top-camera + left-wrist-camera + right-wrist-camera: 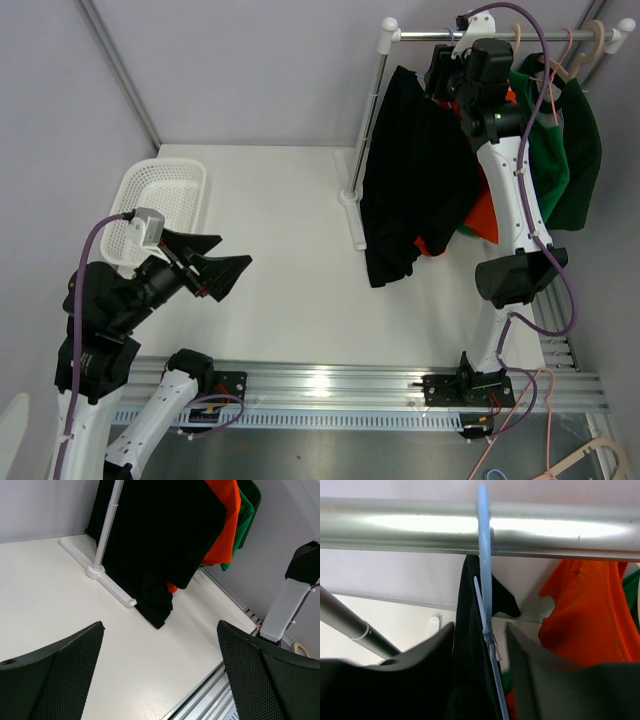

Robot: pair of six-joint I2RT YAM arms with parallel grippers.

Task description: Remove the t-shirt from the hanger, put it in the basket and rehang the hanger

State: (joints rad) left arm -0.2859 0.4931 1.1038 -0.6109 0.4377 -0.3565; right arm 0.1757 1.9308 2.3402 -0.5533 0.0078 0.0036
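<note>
Black t-shirt (468, 690) and blue hanger (485, 580) sit between the part-open right jaws, ungripped; left jaws gape wide.

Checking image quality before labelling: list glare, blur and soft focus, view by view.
Top external: sharp, evenly lit, one glare patch on the aluminium base rail. Left wrist: sharp, evenly lit. Right wrist: strong glare along the clothes rail; fingers blurred.

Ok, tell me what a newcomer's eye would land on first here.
The black t-shirt hangs from the rail at far right, an orange shirt and a green shirt beside it. The right gripper is up there, jaws either side of the blue hanger. At near left, the left gripper sits wide open by a white basket.
</note>
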